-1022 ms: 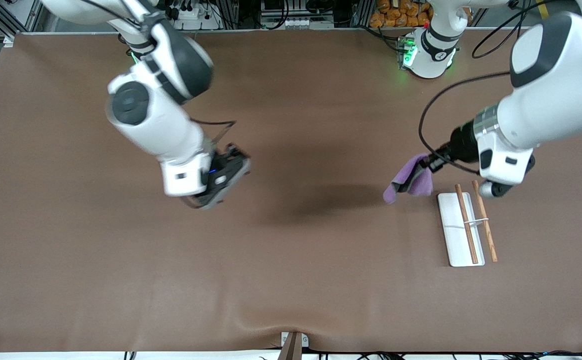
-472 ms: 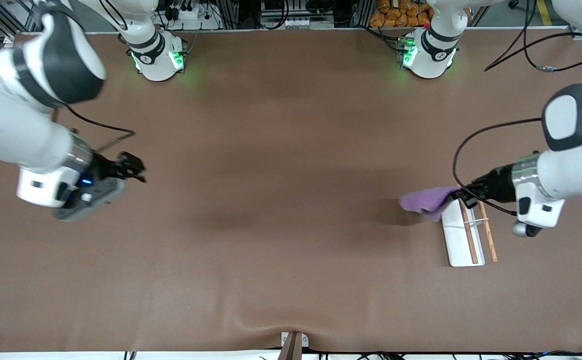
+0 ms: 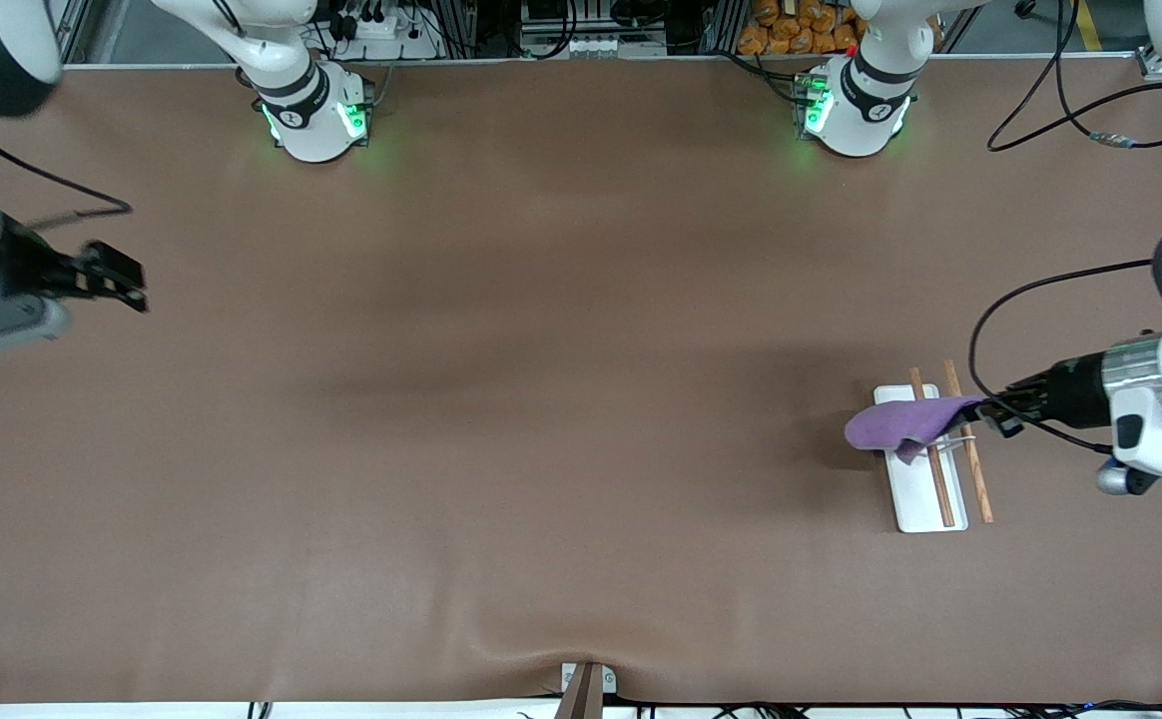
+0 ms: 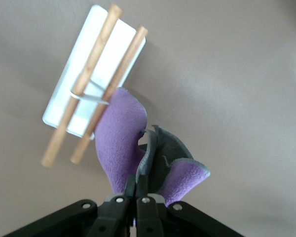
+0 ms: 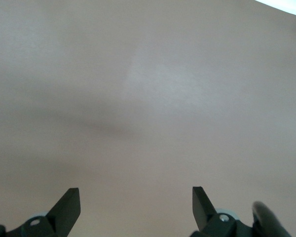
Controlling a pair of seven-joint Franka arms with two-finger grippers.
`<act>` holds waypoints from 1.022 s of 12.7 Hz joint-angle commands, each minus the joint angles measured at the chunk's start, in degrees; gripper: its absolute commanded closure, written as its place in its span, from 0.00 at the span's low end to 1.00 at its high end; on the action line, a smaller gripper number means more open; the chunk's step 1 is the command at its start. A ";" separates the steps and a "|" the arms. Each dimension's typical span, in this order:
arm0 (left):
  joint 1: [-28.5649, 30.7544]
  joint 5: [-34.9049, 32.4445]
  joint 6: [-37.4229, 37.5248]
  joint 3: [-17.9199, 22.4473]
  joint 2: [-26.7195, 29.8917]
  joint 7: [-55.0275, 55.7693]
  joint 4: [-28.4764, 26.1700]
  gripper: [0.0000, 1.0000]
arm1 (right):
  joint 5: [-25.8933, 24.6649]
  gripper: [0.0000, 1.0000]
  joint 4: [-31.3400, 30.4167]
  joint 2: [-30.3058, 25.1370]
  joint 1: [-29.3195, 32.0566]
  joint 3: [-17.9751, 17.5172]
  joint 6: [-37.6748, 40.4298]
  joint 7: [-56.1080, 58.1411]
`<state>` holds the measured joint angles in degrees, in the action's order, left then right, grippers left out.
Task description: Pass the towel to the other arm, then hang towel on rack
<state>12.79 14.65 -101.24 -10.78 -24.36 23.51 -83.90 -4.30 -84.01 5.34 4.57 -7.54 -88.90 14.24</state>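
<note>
1. Surface (image 3: 541, 449): a wide brown sheet that carries the rack toward the left arm's end.
2. Rack (image 3: 925, 499): a flat white base with two parallel wooden rods joined by a thin metal crossbar. The rods sit raised above the base, which leaves room for cloth to drape over them.
3. Towel (image 3: 902, 423): a lilac cloth hanging from the left gripper above the rack, one lobe hanging past the base edge toward the right arm's end. In the left wrist view the towel (image 4: 121, 143) fans outward from the pinch point and overlaps one rod.
4. Left gripper (image 3: 992, 412): positioned over the rack's edge, jaws closed on one corner of the towel. The corner hold lets most of the cloth trail free, judged suitable for laying it over the rods. Release is not yet done.
5. Right gripper (image 3: 124, 280): moves away over the surface toward the right arm's end, well apart from the towel, jaws spread and holding nothing.
</note>
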 commanded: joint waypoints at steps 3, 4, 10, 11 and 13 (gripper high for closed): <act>5.21 -2.50 -0.27 -0.64 -0.08 -12.15 0.49 1.00 | 3.85 0.00 -2.56 -4.98 -3.96 10.34 4.33 -2.28; 6.18 -3.21 -0.36 -0.64 -0.08 -14.26 0.40 1.00 | 4.90 0.00 -2.56 -5.42 -3.61 11.14 4.87 -2.28; 9.88 -3.04 -2.46 -0.64 -4.03 -22.63 0.14 1.00 | 7.46 0.00 -4.50 -8.50 -1.85 11.32 9.27 -15.12; 9.97 -2.96 -3.08 -0.64 -4.81 -22.63 0.23 1.00 | 7.37 0.00 -4.58 -8.50 -1.59 11.41 8.92 -15.12; 9.97 -3.04 -3.87 -0.64 -5.79 -22.63 0.23 1.00 | 7.29 0.00 -4.50 -8.50 -1.06 11.41 8.83 -15.03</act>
<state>22.50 12.55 -104.32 -10.91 -29.48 1.32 -84.10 2.30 -86.88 -1.57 2.58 4.13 -79.54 0.17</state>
